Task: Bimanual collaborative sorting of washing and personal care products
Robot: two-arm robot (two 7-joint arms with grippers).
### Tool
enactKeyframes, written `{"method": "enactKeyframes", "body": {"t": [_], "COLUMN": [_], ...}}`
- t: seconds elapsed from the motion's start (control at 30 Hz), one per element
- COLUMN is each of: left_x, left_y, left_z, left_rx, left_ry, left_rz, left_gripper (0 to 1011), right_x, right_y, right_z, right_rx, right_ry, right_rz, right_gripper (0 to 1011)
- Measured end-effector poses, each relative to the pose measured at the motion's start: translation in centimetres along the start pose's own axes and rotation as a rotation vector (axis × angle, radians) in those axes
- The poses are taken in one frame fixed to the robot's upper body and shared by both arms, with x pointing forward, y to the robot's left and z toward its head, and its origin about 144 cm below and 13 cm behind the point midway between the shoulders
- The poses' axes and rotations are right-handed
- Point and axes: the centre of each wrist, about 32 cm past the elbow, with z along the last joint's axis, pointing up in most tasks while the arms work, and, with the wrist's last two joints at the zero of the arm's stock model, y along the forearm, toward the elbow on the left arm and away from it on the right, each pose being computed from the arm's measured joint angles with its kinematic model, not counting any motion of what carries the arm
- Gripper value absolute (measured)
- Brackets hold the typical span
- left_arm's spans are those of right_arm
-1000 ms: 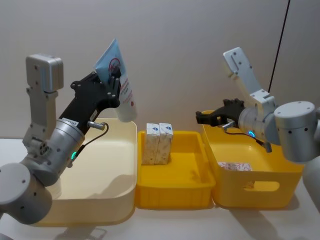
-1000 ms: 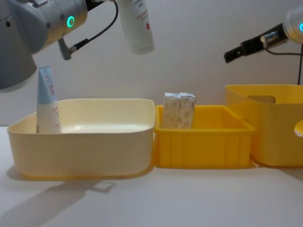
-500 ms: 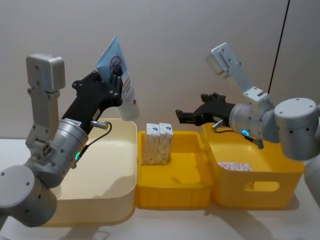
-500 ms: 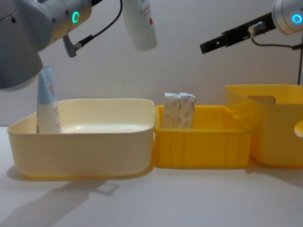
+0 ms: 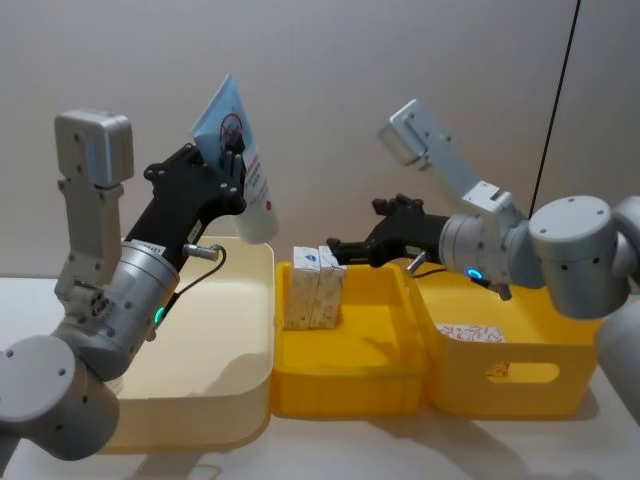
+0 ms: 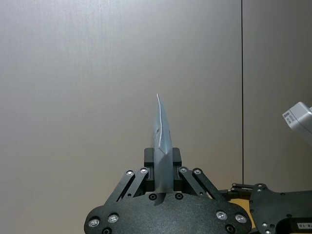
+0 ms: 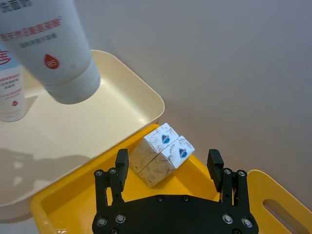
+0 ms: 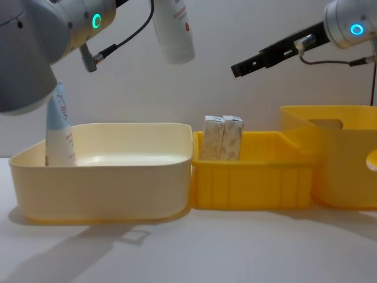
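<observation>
1. A white tube (image 5: 245, 190), blue end up, is pinched by the left gripper (image 5: 228, 172) above the cream bin (image 8: 100, 177); its red print is not legible.
2. Two cartons (image 5: 313, 285) bearing blue emblems are stood in the middle yellow bin (image 8: 250, 183).
3. The right gripper (image 5: 338, 248) is held spread above them.

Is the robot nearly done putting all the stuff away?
Partly. Done: the first tube stands in the cream bin, and a lone carton lies in the right yellow bin. In hand: the left gripper holds the second tube up over the cream bin. Left, probably: setting that tube down, and perhaps the two cartons standing in the middle yellow bin, which the open right gripper hovers above.
</observation>
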Motion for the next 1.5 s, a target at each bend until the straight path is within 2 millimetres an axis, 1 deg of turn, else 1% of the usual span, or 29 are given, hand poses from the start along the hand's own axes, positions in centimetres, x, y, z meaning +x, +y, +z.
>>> {"method": "enactKeyframes", "body": {"t": [0.37, 0.73, 1.0, 1.5], "left_x": [-0.3, -0.4, -0.4, -0.5], "left_y": [-0.1, -0.2, -0.2, -0.2], "left_z": [-0.1, -0.2, -0.3, -0.4], "left_rx": [0.004, 0.01, 0.015, 0.029], "left_ry": [-0.002, -0.005, -0.004, -0.003], "left_rz": [0.006, 0.012, 0.016, 0.018], "left_gripper": [190, 190, 189, 189], "right_x": [0.1, 0.7, 0.7, 0.4], "right_y": [0.6, 1.0, 1.0, 1.4], "right_z": [0.5, 1.8, 2.6, 3.5], "right_rx": [0.0, 0.036, 0.068, 0.114], "right_ry": [-0.057, -0.115, -0.141, -0.187], "right_rz": [0.123, 0.278, 0.32, 0.342], "right_gripper": [1001, 1001, 1001, 1001]}}
